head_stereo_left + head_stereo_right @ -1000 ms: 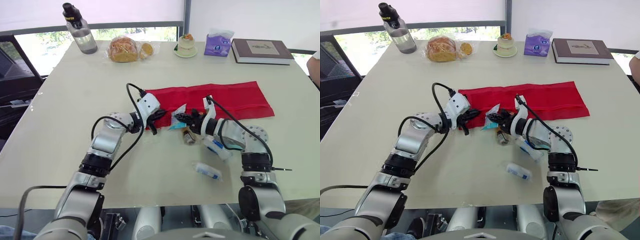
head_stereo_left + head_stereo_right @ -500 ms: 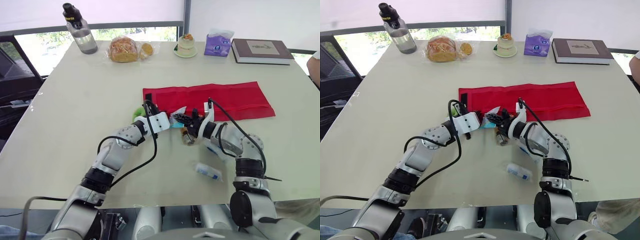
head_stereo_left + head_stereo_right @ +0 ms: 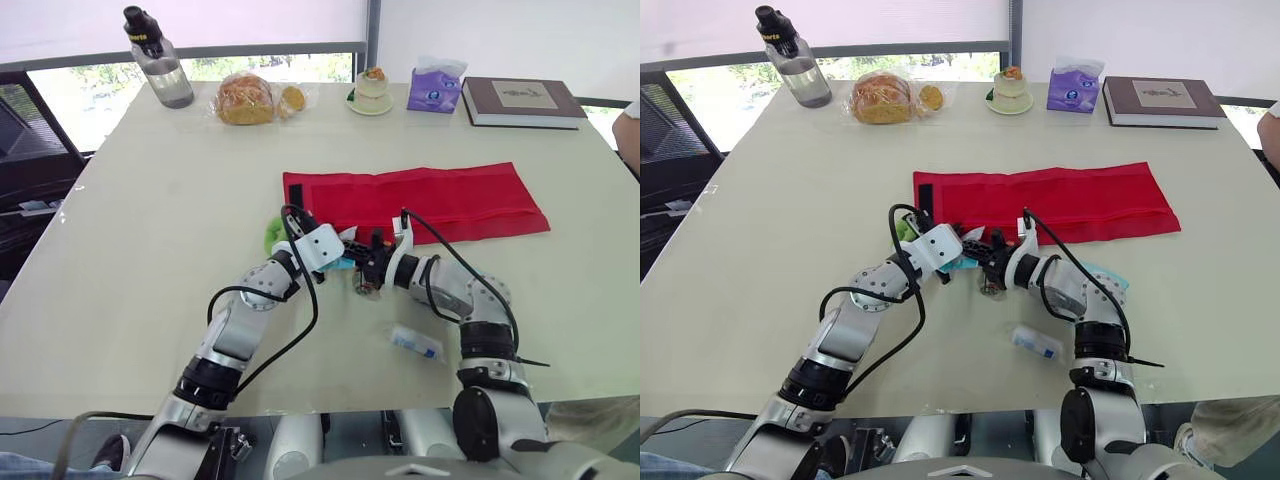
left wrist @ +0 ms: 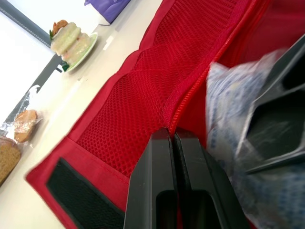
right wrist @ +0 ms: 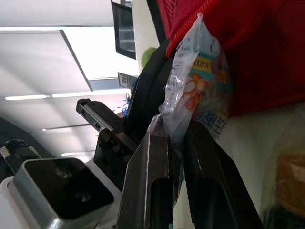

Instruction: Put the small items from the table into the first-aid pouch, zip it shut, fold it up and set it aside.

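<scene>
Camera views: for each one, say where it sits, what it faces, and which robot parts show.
Left and right eye: head, facing down at table; both arms show.
Left wrist: left arm, along left hand, shut on pouch.
Right wrist: right arm, along right hand, shut on packet.
Shared: wrist views both show pouch and packet.

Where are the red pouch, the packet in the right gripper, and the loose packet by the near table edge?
red pouch (image 3: pixel 450 200), left eye view, middle of its fabric.
held packet (image 5: pixel 200 86), right wrist view, printed face.
loose packet (image 3: pixel 414 342), left eye view, its middle.
</scene>
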You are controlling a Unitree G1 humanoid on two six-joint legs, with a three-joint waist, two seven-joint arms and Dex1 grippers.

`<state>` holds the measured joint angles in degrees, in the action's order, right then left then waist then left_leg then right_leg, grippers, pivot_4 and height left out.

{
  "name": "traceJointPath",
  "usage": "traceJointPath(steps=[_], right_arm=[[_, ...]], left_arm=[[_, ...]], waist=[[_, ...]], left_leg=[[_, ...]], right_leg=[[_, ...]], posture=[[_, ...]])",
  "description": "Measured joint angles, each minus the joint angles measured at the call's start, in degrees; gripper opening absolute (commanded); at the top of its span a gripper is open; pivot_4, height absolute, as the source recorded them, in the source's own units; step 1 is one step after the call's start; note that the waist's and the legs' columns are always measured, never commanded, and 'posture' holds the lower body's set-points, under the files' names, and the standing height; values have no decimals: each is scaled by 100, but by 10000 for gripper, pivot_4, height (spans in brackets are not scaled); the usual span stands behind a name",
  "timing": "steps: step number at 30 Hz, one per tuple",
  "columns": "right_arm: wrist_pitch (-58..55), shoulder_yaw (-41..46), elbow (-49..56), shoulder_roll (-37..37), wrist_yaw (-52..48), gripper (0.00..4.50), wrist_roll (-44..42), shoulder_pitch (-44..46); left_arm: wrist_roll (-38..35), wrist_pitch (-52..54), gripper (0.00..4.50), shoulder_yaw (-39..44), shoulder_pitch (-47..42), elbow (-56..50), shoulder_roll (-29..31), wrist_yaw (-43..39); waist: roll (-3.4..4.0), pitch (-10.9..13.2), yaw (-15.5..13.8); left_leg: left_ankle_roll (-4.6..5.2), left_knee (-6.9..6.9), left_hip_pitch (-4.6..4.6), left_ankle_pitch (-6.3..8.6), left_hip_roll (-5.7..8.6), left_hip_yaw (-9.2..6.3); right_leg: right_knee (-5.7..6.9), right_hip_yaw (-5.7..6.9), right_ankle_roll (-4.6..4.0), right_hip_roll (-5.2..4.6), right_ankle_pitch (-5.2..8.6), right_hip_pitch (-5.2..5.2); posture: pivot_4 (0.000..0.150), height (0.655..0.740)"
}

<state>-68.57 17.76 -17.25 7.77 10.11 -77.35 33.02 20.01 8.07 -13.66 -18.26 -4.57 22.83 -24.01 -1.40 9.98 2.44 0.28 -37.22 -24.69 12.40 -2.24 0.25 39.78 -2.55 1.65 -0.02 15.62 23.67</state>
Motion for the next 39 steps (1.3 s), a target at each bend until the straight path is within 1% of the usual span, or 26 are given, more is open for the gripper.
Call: traceJointPath(steps=[5, 10, 16, 23, 31, 39], right_arm=[[185, -8, -345, -73, -345, 0, 378, 250], [229, 9, -526, -154, -451, 0, 568, 408], [19, -205, -476, -333, -635, 0, 856, 499], [-97, -158, -542, -301, -632, 0, 994, 579], [-256, 227, -1047, -222, -620, 0, 990, 871], [-455, 352, -1433, -321, -950, 0, 1128, 1095]], left_arm=[[0, 156, 424, 39, 66, -168, -9, -40], [0, 182, 424, 97, 124, -215, -24, -47], [0, 250, 424, 130, 139, -209, -125, -47], [-1, 271, 424, 188, 139, -162, -194, -49], [-6, 291, 424, 253, 124, -145, -300, -42], [-161, 408, 424, 394, 75, -98, -508, 6]], waist=[[1, -1, 8], [1, -3, 6], [1, -7, -8], [1, -8, -6], [2, -8, 4], [2, -7, 3]], left_leg=[[0, -1, 8, 0, -2, 1], [1, -6, 14, -2, -4, 2], [6, -9, 12, -4, 0, 5], [6, -8, 12, -4, 0, 5], [6, -8, 12, -4, -1, 7], [6, -8, 6, -4, -1, 23]], right_leg=[[2, -3, 0, 7, 0, -2], [4, -3, 1, 8, 0, -8], [2, -8, 7, 3, -4, -9], [1, -7, 7, 2, -4, -9], [2, -7, 7, 4, -5, -8], [-1, -4, 7, 5, -5, -7]], posture=[[1500, 7400], [1500, 7400], [1500, 7400], [1500, 7400], [1500, 7400], [1500, 7400]])
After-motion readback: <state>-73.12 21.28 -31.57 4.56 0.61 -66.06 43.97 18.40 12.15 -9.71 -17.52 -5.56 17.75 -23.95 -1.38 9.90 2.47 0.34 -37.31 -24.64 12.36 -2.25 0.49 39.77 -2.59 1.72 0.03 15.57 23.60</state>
